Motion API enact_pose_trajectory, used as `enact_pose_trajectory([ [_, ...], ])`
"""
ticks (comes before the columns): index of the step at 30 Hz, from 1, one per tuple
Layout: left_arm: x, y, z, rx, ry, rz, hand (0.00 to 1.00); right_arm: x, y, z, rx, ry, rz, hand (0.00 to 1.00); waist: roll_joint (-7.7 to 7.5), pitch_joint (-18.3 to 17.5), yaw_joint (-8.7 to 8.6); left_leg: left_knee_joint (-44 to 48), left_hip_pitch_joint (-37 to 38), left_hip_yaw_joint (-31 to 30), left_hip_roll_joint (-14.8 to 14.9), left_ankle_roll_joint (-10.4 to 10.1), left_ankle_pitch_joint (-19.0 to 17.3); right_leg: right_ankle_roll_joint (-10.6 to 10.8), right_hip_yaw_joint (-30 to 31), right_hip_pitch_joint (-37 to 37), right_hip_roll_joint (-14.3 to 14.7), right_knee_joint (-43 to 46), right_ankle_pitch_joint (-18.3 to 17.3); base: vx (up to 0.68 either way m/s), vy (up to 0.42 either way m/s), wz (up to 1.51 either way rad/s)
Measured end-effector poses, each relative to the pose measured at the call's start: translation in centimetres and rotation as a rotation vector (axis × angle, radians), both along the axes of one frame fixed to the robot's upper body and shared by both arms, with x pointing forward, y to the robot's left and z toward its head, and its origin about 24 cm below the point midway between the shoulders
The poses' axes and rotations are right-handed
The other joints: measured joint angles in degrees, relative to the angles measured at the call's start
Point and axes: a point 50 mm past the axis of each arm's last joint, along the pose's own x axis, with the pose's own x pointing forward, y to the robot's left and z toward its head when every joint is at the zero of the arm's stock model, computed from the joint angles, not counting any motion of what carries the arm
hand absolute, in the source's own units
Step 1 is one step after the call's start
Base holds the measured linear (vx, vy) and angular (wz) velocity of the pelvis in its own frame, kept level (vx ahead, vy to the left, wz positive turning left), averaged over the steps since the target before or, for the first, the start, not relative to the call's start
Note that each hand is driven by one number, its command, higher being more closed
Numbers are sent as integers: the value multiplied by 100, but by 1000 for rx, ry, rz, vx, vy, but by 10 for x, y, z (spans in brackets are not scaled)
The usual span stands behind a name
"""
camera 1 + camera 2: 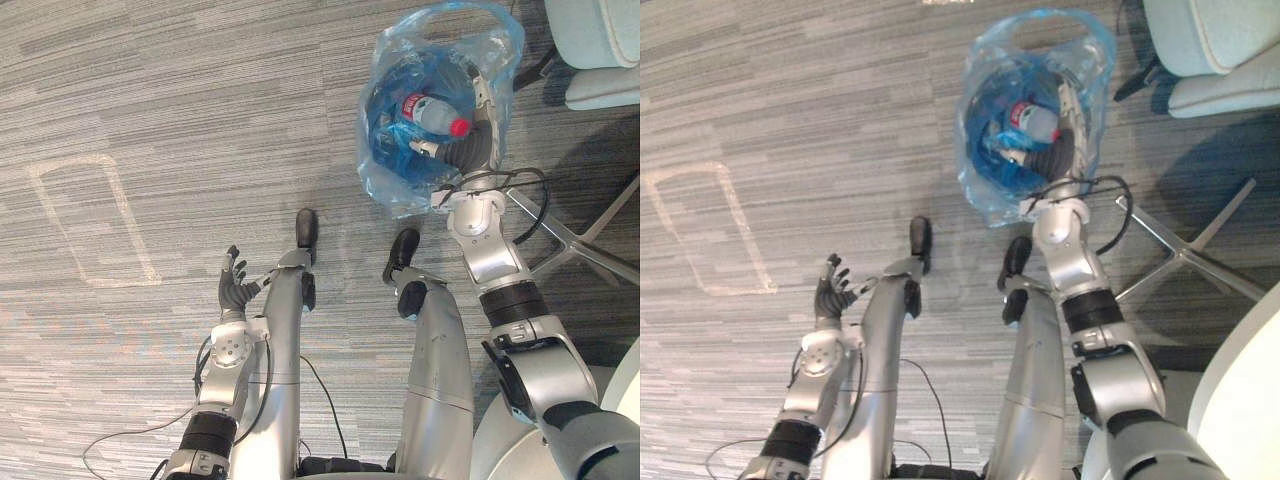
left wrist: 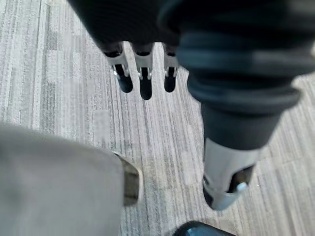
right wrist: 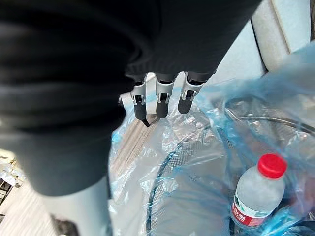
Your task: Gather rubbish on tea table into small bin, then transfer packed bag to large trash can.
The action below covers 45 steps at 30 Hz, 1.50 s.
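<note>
Right hand (image 1: pixel 472 135) sits at the rim of the blue bag (image 1: pixel 392 178) lining the small bin (image 3: pixel 194 155) on the floor (image 1: pixel 200 100). Its fingers (image 3: pixel 160 101) are straight and grip nothing, likely placed to gather the bag's edge. Bottle (image 1: pixel 430 112) lies inside. Left hand (image 1: pixel 233 290) idle, fingers relaxed.

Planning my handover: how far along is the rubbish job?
Done, seemingly: a red-capped bottle lies in the blue bag lining the small bin. In hand: the right hand reaches into the bag's mouth, fingers straight; left hand hangs open. Left: grip the bag, carry it to the large can.
</note>
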Motion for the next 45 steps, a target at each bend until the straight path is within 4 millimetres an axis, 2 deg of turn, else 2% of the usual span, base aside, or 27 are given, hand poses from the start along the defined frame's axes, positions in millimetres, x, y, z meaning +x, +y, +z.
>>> enact_pose_trajectory([
  [5,-6,-14,2,-23,-15,-41,0,-15,6,-17,-105,-2,1,0,-101,-191,-68,54,0,9,39,3,-5,-5,2,16,30,-18,3,-19,17,-4],
  [7,-5,-16,-3,-38,6,-31,0,-18,13,-33,-165,36,15,0,-152,-304,-138,114,-19,11,83,12,-37,-7,2,20,69,-25,4,-41,22,-12],
  [9,6,-15,-11,-19,52,-23,0,-22,25,-54,-242,100,53,0,-221,-465,-185,123,1,30,139,9,-47,-38,9,39,124,-60,30,-39,17,-16],
  [13,16,-12,-17,-1,93,-11,0,-22,40,-79,-344,175,59,0,-264,-515,-207,122,93,51,234,6,-44,-79,10,139,214,-145,91,-43,9,-14],
  [18,20,-12,-19,3,103,-12,0,-15,40,-86,-420,213,36,0,-261,-517,-193,90,130,58,254,-19,-23,-102,6,153,226,-148,106,-38,2,-2],
  [23,27,-14,-21,1,122,-14,0,0,37,-91,-494,274,-14,0,-261,-516,-181,-89,187,68,259,-23,40,-109,-25,210,236,-316,163,-12,2,0],
  [29,32,-15,-20,-14,125,-14,0,13,42,-94,-565,325,-21,0,-260,-515,-161,-182,144,68,255,-22,42,-106,-50,177,235,-394,163,4,3,1],
  [35,39,-19,-12,-36,94,-19,0,24,40,-88,-635,354,-59,0,-251,-488,-145,-189,-18,68,246,-11,60,-103,-63,12,224,-354,157,11,9,3],
  [40,42,-20,-11,-49,90,-20,0,27,42,-90,-656,374,-66,0,-250,-488,-128,-183,-57,61,236,-11,58,-55,-63,-23,212,-319,101,0,12,4],
  [45,49,-24,-1,-60,49,-29,0,31,46,-94,-657,417,-65,0,-229,-476,-101,-93,-305,46,219,-11,58,-64,-58,-284,191,-184,78,-10,14,6],
])
